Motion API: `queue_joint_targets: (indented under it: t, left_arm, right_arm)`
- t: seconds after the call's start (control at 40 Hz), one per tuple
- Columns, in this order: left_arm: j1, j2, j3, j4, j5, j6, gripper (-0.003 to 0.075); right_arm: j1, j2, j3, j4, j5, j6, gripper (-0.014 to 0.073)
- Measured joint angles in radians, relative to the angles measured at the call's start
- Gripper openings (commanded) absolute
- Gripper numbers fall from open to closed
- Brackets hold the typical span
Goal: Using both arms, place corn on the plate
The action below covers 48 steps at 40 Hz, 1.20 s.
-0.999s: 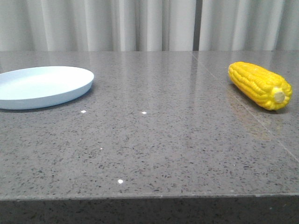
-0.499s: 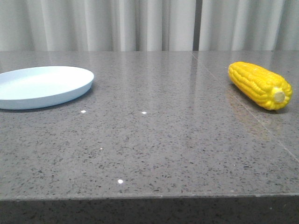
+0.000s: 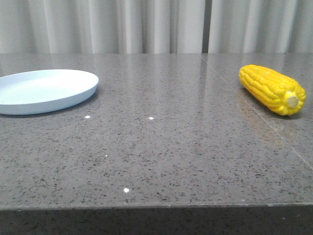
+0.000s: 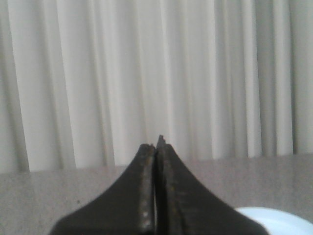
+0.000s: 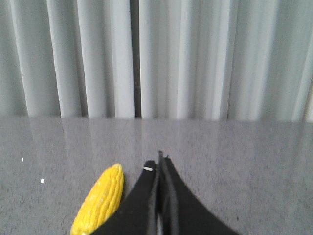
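Observation:
The yellow corn (image 3: 272, 89) lies on the grey table at the far right, its cream stub end toward the front. The pale blue plate (image 3: 44, 90) sits at the far left. Neither arm shows in the front view. In the left wrist view my left gripper (image 4: 156, 146) is shut and empty, with a sliver of the plate (image 4: 274, 220) beside it. In the right wrist view my right gripper (image 5: 157, 164) is shut and empty, with the corn (image 5: 100, 200) lying just beside its fingers, apart from them.
The grey speckled stone table (image 3: 161, 147) has its front edge near the bottom of the front view. White curtains (image 3: 146, 24) hang behind the table's far edge. A seam in the tabletop (image 3: 254, 115) runs past the corn.

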Motion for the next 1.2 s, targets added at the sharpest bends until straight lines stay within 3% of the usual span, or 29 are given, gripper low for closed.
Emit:
queue_joint_targets:
  t: [0.15, 0.275, 0.375, 0.449, 0.599, 0.699, 0.999, 1.199]
  left_arm:
    - [0.0, 0.134, -0.083, 0.006, 0.143, 0.0, -0.002]
    - [0.0, 0.183, -0.102, 0.006, 0.174, 0.0, -0.002]
    - [0.0, 0.185, -0.102, 0.006, 0.18, 0.0, 0.0001]
    - [0.0, 0.185, -0.102, 0.006, 0.184, 0.0, 0.0097]
    - [0.0, 0.185, -0.102, 0.006, 0.187, 0.0, 0.0438]
    - [0.0, 0.185, -0.102, 0.0, 0.187, 0.0, 0.0592]
    - [0.0, 0.205, -0.106, -0.076, 0.218, 0.0, 0.0606]
    - [0.0, 0.33, -0.193, -0.115, 0.288, 0.063, 0.0606]
  right_arm:
    - [0.0, 0.164, -0.109, 0.0, 0.111, 0.0, -0.006]
    - [0.0, 0.226, -0.126, 0.0, 0.131, 0.0, -0.0057]
    - [0.0, 0.233, -0.127, 0.0, 0.133, 0.0, 0.0008]
    - [0.0, 0.233, -0.127, 0.0, 0.133, 0.0, 0.0154]
    - [0.0, 0.233, -0.128, 0.0, 0.134, 0.0, 0.0513]
    - [0.0, 0.233, -0.128, 0.0, 0.134, 0.0, 0.0647]
    - [0.0, 0.233, -0.128, 0.0, 0.134, 0.0, 0.0653]
    - [0.0, 0.233, -0.128, 0.0, 0.134, 0.0, 0.0653]
